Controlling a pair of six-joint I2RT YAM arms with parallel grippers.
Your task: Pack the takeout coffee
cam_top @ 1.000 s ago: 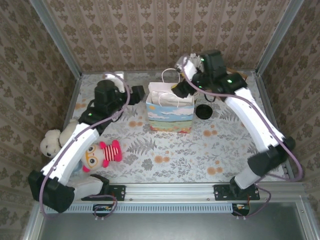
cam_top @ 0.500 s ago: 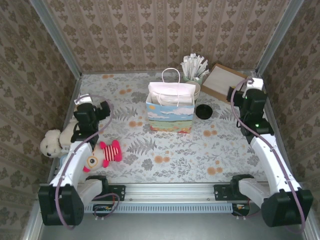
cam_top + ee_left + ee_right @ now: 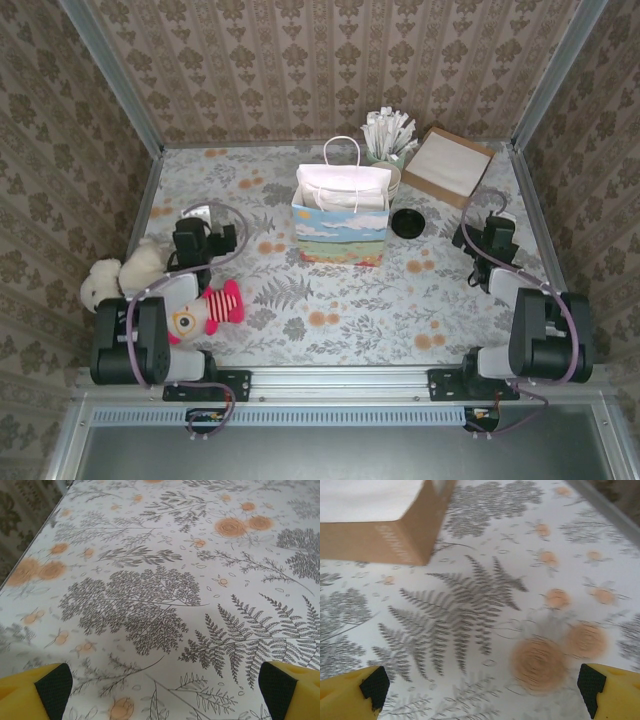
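The takeout coffee is hidden from view. The gift bag, printed with a landscape and with white handles, stands upright in the middle of the table. A flat round black lid lies on the cloth just right of the bag. My left gripper is still moving above the left of the table, well clear of the bag. It is open over bare floral cloth. My right gripper is still moving above the table at the right, also open and holding nothing.
A green cup of white wrapped sticks and a cream-rimmed cup stack stand behind the bag. A brown box lies at the back right. A white bear and a red doll lie by the left arm.
Both arms have drawn back from the bag toward the near edge and folded down toward the table. Both grippers have opened wider and hold nothing.
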